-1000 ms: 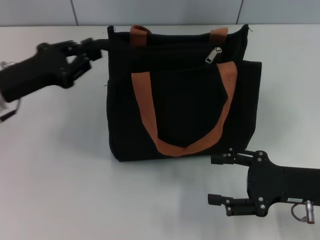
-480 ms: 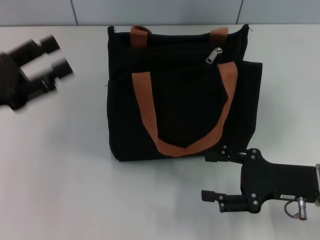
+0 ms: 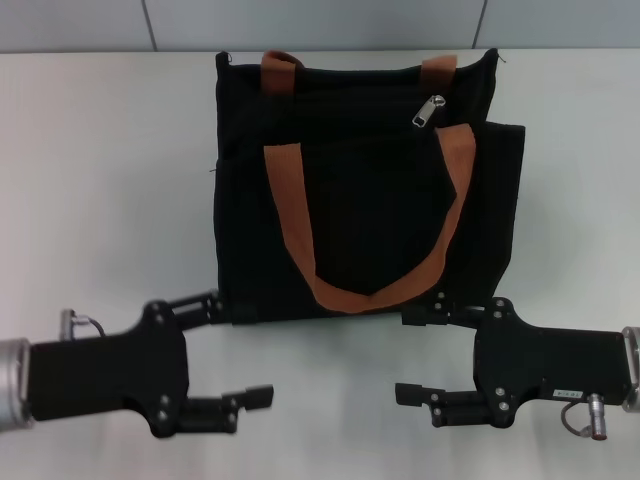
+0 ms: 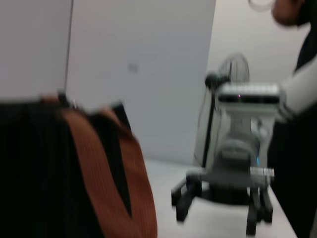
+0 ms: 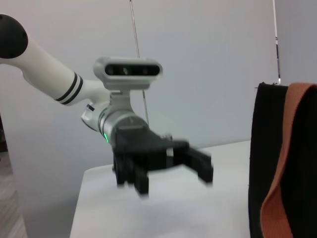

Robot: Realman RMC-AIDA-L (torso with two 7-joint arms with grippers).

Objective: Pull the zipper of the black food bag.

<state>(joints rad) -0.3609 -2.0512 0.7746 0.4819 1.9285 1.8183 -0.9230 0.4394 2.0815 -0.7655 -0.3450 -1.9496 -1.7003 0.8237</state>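
The black food bag (image 3: 360, 200) stands upright in the middle of the table, with brown-orange straps (image 3: 290, 215) across its front. The zipper (image 3: 431, 109), a small silver pull tab, sits on the zip line near the bag's upper right. My left gripper (image 3: 230, 350) is open and empty, low in front of the bag's lower left corner. My right gripper (image 3: 413, 355) is open and empty in front of the lower right corner. The left wrist view shows the bag (image 4: 34, 168) and the right gripper (image 4: 220, 210). The right wrist view shows the bag (image 5: 270, 148) and the left gripper (image 5: 168, 173).
The white table (image 3: 110, 180) stretches out on both sides of the bag. A grey panelled wall (image 3: 320, 22) runs along the table's far edge. A fan (image 4: 237, 74) stands behind the table in the left wrist view.
My left arm has swung from beside the bag's upper left corner down to the table's front left. My right gripper has shifted slightly left. The bag and zipper pull have not moved.
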